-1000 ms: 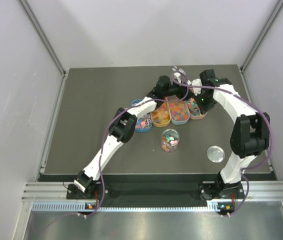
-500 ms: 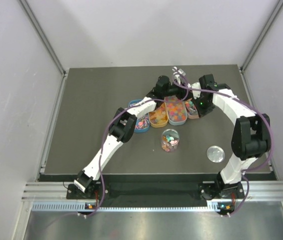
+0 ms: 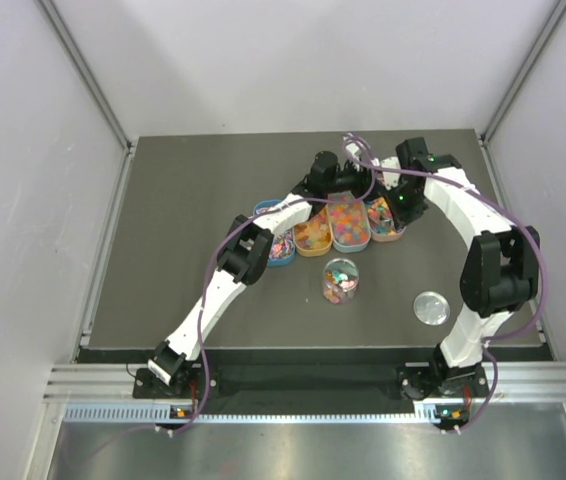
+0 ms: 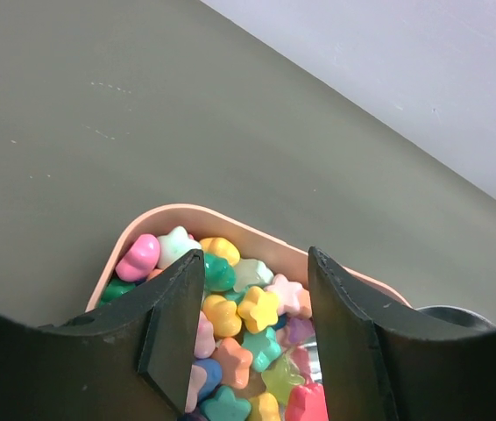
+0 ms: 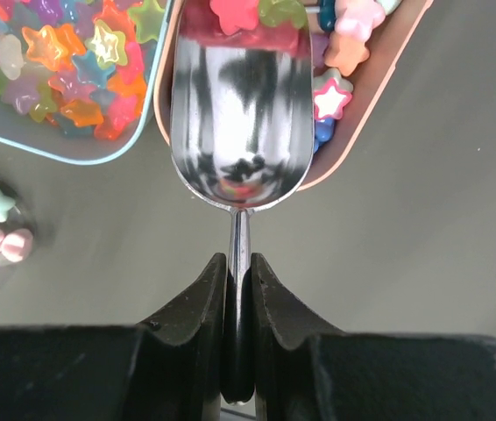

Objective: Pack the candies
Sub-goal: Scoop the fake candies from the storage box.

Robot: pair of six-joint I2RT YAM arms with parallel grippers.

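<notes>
The candies point(image 4: 258, 309) are heaped in four oval trays set side by side across the middle of the worktop point(image 3: 193, 220), slightly towards its right edge. From left to right the row is made up of a blue tray point(image 3: 281, 248), an orange tray point(image 3: 313, 236), a light blue tray point(image 5: 64, 156) and a pink tray point(image 4: 187, 213). More candies are seen in a clear jar point(image 3: 340, 281), which stands just on the near side of the row. A round lid point(image 3: 430, 307) lies apart from the jar, towards the near right corner.

The left gripper point(image 4: 255, 263) is held over the pink tray. Its fingers point(image 4: 178, 324) are parted to a middling width above the star-shaped sweets, and nothing is seen clamped between them.

The right gripper point(image 5: 237, 263) is pinched tight on the thin handle of a metal scoop point(image 5: 239, 105). The bowl of the scoop is laid over the near end of the pink tray, and a red and a green sweet are seen at its far lip. Translucent stars in the light blue tray are visible just left of the scoop.
</notes>
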